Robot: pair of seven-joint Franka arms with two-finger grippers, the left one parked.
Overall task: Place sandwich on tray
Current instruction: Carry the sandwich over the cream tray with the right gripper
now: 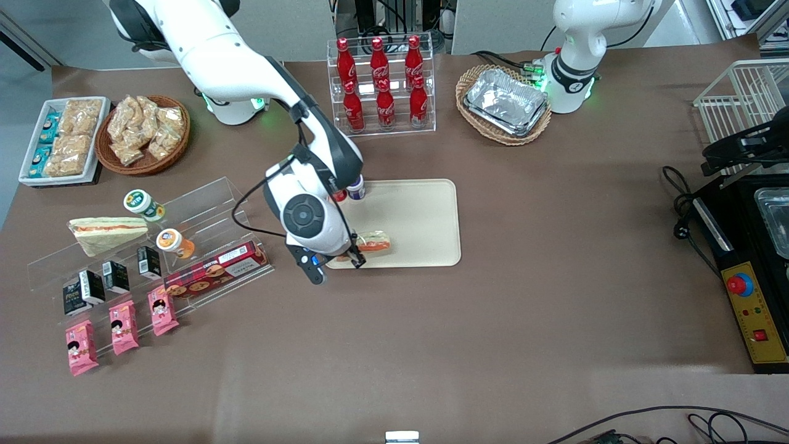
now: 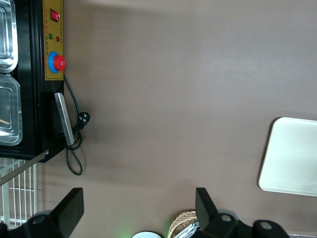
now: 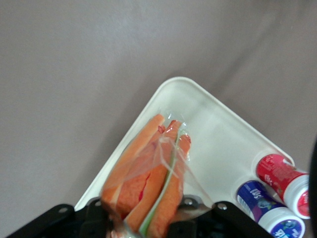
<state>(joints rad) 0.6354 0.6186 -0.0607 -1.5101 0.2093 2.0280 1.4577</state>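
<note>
The clear-wrapped sandwich (image 1: 376,242) (image 3: 148,178), with orange and green layers at its cut edge, is over the tray's corner nearest the front camera, at the working arm's end. I cannot tell whether it touches the tray. My right gripper (image 1: 346,256) (image 3: 142,218) is shut on the sandwich, one finger pressed against each flat side. The cream-beige tray (image 1: 425,216) (image 3: 218,134) (image 2: 292,158) lies flat on the brown table.
Two small bottles, one with a red label (image 3: 278,174) and one with a blue label (image 3: 261,197), stand on the tray's corner farther from the front camera. An acrylic shelf (image 1: 203,209) with a beige wedge sandwich (image 1: 106,233) and snacks stands toward the working arm's end. A cola rack (image 1: 382,86) stands farther back.
</note>
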